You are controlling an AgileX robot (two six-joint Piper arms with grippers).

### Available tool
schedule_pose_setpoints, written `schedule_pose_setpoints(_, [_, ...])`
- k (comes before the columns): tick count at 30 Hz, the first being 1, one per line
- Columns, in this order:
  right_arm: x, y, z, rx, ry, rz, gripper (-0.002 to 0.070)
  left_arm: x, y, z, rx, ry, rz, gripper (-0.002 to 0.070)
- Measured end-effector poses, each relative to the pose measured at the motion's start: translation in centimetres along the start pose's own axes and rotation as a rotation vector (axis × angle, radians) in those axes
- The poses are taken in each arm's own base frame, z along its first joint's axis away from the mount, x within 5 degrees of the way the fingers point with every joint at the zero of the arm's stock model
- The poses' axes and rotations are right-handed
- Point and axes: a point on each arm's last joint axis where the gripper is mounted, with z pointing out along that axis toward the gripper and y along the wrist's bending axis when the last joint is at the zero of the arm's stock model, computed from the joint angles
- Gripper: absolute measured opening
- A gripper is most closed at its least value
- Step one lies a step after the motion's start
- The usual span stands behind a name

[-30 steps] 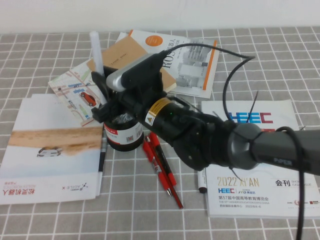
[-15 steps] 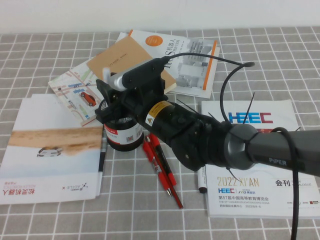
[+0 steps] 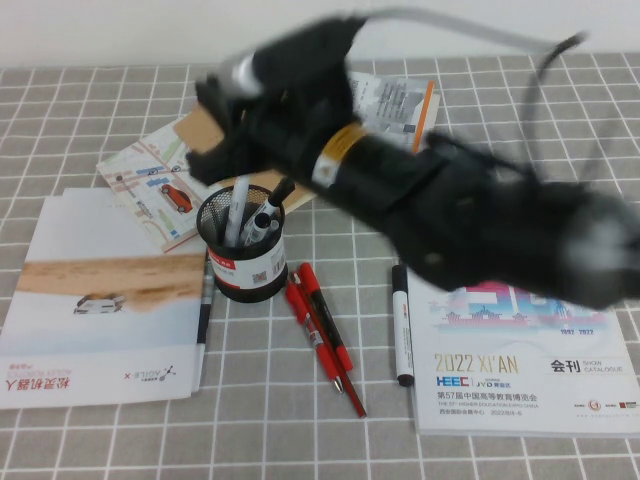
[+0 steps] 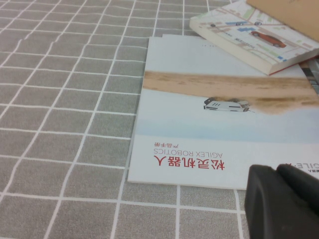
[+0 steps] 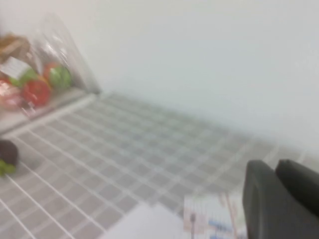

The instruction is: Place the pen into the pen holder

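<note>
The black mesh pen holder [image 3: 243, 262] stands left of the table's middle, its red-and-white label facing me. The white pen [image 3: 236, 208] stands upright inside it, beside two dark-capped markers [image 3: 268, 214]. My right gripper [image 5: 274, 172] is lifted well above and behind the holder, blurred in the high view, its fingers [image 5: 259, 199] pressed together with nothing between them. My left gripper [image 4: 277, 172] shows only in the left wrist view, low over the table in front of a brochure, shut and empty.
Red pens [image 3: 322, 325] and a black-capped white marker [image 3: 402, 330] lie right of the holder. A brochure [image 3: 100, 300] lies to its left, a booklet [image 3: 520, 380] to the right, and books [image 3: 160, 180] behind. A bag of vegetables [image 5: 35, 79] sits far off.
The right gripper opened, the white pen dropped into the holder, and the jaws shut again. The right arm then rose fast, up and away from the holder.
</note>
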Motion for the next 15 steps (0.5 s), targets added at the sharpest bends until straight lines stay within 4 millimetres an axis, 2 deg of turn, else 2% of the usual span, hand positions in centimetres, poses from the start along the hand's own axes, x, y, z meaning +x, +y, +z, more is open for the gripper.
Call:
schedule_pose_setpoints(2, [-2.4,0.4,-2.1,-0.016,-0.033,-0.035,-0.0006,0.0,0.0,0.0,0.0,0.0,0.0,-0.0003])
schedule_pose_setpoints(5, [-4.4,0.7,-5.6,-0.027,-0.054,-0.064,-0.0011,0.0,0.0,0.0,0.0,0.0,0.0,-0.0003])
schedule_pose_setpoints(15, [-5.0,0.9,-15.5,-0.015,-0.022,-0.059,-0.0012,0.0,0.0,0.0,0.0,0.0,0.0,-0.0003])
